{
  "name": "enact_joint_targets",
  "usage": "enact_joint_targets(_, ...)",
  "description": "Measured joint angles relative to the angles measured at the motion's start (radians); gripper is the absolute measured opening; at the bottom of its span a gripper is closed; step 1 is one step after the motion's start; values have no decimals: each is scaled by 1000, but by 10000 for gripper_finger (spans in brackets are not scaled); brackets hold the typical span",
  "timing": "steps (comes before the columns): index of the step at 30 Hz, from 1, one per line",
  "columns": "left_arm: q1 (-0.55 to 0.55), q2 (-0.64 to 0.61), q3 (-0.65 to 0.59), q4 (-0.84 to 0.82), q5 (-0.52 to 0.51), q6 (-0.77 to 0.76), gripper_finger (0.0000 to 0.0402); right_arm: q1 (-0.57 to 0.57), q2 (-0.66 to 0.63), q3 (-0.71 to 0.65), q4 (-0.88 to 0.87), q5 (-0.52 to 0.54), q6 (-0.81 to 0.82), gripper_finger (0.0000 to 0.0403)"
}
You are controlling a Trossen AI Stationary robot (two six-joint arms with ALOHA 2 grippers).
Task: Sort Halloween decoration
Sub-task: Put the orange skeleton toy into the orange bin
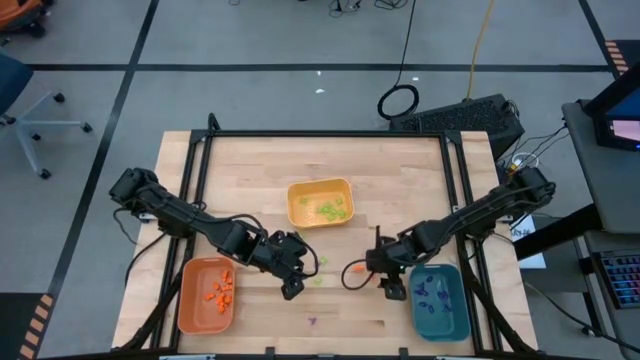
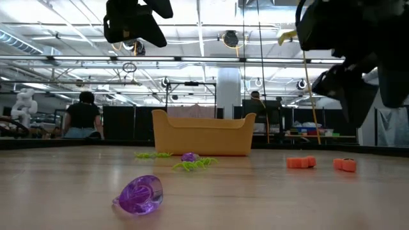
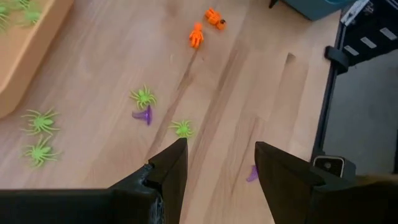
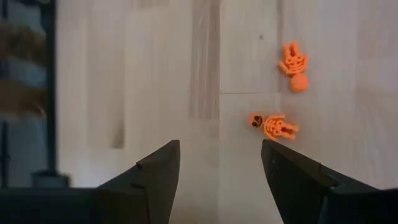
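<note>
Two orange skeletons [image 4: 274, 125] lie on the worktop [image 1: 400, 170] at one o'clock from the right end effector [image 4: 217, 180], which gapes empty. Left end effector [image 3: 217, 177] is open too, green spiders [image 3: 143, 97] at eleven o'clock.

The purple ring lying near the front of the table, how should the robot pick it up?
The purple ring lies tipped on its side on the wooden table, apart from the other pieces. Probably best to come straight down from above and pinch across its round band, since it sits low and there is little to catch from the side.
</note>
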Motion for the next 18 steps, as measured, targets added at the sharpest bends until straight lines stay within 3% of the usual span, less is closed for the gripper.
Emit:
enact_joint_targets(4,0,0,0,-2,14,1,187,0,55,0,2,3,-81,215)
enact_joint_targets(11,-16,0,0,-3,38,-9,187,-2,86,0,18,127,-177,215)
enact_joint_targets(18,-20,0,1,-10,57,-9,187,-8,134,0,43,125,-295,215)
